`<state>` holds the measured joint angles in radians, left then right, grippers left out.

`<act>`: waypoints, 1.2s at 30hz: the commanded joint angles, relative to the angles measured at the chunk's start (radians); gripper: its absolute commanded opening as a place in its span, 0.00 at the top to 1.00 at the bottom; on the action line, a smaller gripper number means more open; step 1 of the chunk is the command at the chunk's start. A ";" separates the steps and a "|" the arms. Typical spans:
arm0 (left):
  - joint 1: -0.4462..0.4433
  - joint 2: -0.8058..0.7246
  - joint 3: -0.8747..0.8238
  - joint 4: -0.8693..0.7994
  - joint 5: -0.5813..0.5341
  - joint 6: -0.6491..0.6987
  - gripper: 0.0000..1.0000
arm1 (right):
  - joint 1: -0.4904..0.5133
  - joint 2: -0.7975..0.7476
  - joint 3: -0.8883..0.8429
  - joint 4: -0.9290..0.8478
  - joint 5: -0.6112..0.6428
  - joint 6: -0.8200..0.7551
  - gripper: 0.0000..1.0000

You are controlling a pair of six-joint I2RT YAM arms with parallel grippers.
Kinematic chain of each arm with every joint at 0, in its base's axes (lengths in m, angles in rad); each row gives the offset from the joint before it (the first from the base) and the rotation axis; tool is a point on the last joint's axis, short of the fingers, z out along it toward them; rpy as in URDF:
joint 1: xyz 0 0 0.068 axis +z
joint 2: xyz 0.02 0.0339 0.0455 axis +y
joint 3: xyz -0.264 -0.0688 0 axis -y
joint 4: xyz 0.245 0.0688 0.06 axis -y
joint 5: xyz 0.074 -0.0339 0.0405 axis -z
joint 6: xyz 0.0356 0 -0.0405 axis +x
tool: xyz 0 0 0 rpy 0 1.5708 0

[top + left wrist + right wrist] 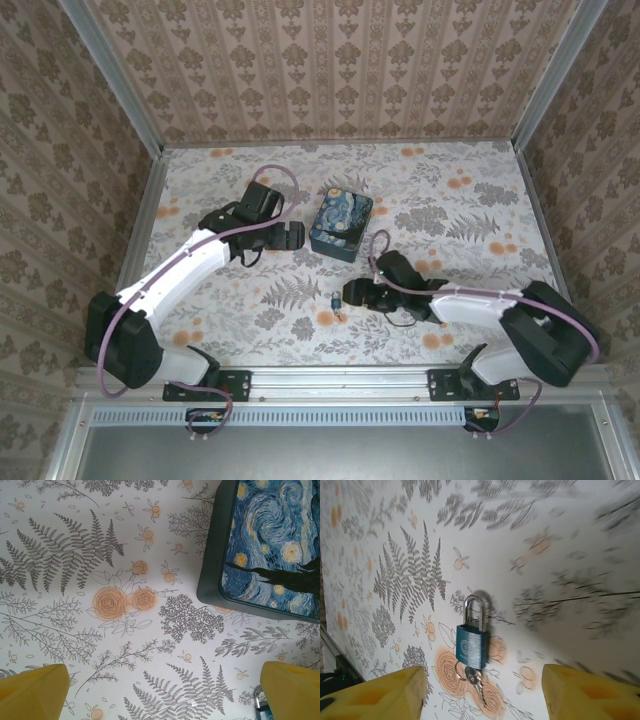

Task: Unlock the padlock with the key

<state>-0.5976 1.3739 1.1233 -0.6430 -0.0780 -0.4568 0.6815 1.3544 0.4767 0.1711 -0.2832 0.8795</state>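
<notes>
The padlock (471,645) is small and blue-grey with a silver shackle. It lies flat on the floral tablecloth, and a silver key (474,676) on a small ring sits at its bottom end. My right gripper (482,692) is open; its yellow fingers (380,695) stand wide on either side, just short of the key, and hold nothing. From above, the padlock (334,299) lies just left of the right gripper (352,291). My left gripper (296,236) hangs open beside the box. In the left wrist view the padlock (260,702) peeks out by my right finger.
A rectangular starry-night box (341,223) stands at mid-table, just behind the padlock and right of the left gripper; its corner (215,587) is close in the left wrist view. Wallpapered walls enclose the table (470,200) on three sides.
</notes>
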 commanded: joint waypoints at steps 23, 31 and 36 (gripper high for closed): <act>0.099 -0.299 -0.215 0.417 -0.473 0.325 0.00 | -0.357 -0.357 0.280 -0.307 0.513 -0.372 0.00; 0.409 -0.324 -0.369 0.634 -0.338 0.361 0.00 | -0.447 -0.266 0.264 -0.135 0.624 -0.524 0.01; 0.469 -0.270 -0.522 0.863 -0.314 0.473 0.00 | -0.509 -0.209 0.152 0.061 0.669 -0.589 0.01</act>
<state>-0.1371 1.0756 0.6594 0.0437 -0.4309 -0.0750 0.2031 1.1175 0.6907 0.0914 0.3115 0.3664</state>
